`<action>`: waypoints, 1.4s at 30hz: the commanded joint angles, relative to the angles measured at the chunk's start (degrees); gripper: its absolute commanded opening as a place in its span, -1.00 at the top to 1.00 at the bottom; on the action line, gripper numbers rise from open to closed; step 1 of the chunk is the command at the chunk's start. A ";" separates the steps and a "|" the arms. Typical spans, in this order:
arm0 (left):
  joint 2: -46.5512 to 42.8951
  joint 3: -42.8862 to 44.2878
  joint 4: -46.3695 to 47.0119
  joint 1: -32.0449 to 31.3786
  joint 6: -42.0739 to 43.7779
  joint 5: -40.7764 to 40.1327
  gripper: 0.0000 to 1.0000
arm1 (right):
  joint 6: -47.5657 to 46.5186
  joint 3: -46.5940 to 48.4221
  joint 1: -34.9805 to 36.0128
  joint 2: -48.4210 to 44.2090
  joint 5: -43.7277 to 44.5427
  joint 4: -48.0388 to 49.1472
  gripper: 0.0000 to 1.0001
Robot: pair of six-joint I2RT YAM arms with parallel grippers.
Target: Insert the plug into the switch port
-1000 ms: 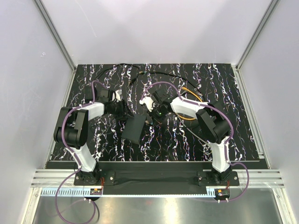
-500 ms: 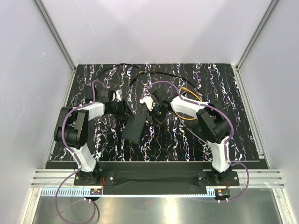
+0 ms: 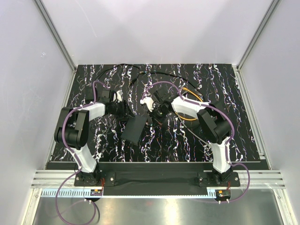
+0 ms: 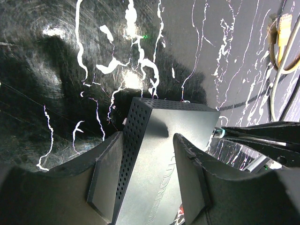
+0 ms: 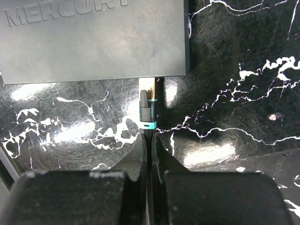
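The flat matte-black switch box (image 3: 134, 129) lies between the arms, marked MERCURY in the right wrist view (image 5: 93, 37). My left gripper (image 3: 123, 113) is at its far end. In the left wrist view it (image 4: 150, 137) is shut on the box (image 4: 164, 122), one finger on the top face and one past the perforated side. My right gripper (image 3: 152, 116) is shut on a thin black cable just behind the plug (image 5: 149, 110), which has a teal boot. The plug's clear tip reaches the box's thin edge. The port itself is hidden.
An orange cable loop (image 3: 194, 101) and a grey cable lie right of the right gripper. A black cable (image 3: 154, 74) curves along the back of the marbled mat. A yellow plug (image 4: 283, 23) shows at the top right of the left wrist view.
My right gripper has moved slightly left, bringing the plug up to the box's edge. The box and left gripper have barely shifted.
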 commanded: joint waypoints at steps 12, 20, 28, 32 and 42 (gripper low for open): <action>1.23 -3.06 4.17 -3.60 -3.01 4.48 0.13 | 5.96 6.88 1.33 3.57 -0.90 7.12 1.00; 2.90 -2.71 5.22 -6.85 -4.07 6.68 0.35 | 7.19 8.98 1.95 3.66 -0.91 8.88 1.00; 1.93 -4.73 7.67 -8.35 -6.70 7.90 0.59 | 10.96 13.12 2.12 4.98 0.06 9.14 1.00; 1.49 -5.96 9.61 -8.52 -9.42 8.96 0.71 | 13.43 13.65 2.12 4.98 0.68 10.72 1.00; 0.97 -8.95 16.20 -9.67 -14.61 12.56 0.99 | 18.70 17.69 2.21 7.17 0.60 15.29 1.00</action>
